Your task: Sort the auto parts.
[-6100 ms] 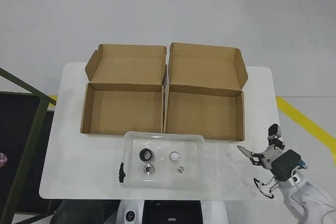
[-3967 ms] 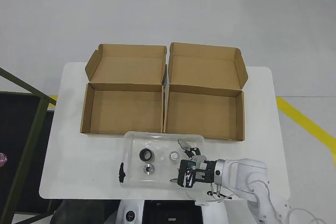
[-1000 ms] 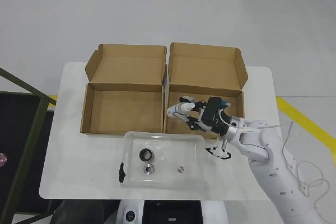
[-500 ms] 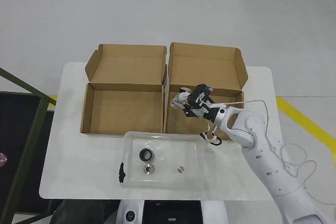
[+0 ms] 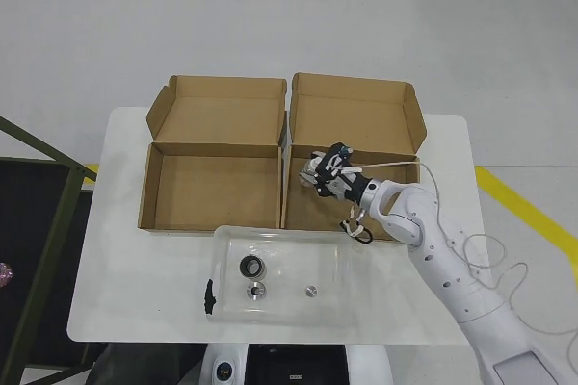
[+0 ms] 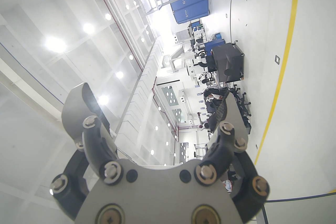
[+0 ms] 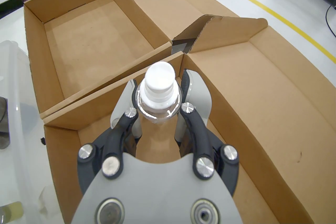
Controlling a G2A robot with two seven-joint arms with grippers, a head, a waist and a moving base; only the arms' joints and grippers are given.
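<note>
Right gripper (image 7: 159, 93): clamped on the white part (image 7: 160, 75), held over the right box (image 5: 366, 207), at the tray's (image 5: 222, 260) one o'clock, likely for release there.
Left gripper (image 6: 152, 96): fingers apart, empty.

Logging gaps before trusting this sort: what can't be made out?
White part: lower end, right wrist view, hidden by the right end effector.
Right cardboard box floor: partly covered by the arm, top view.
Black ring and two metal pieces in the tray: too small to identify, top view.
</note>
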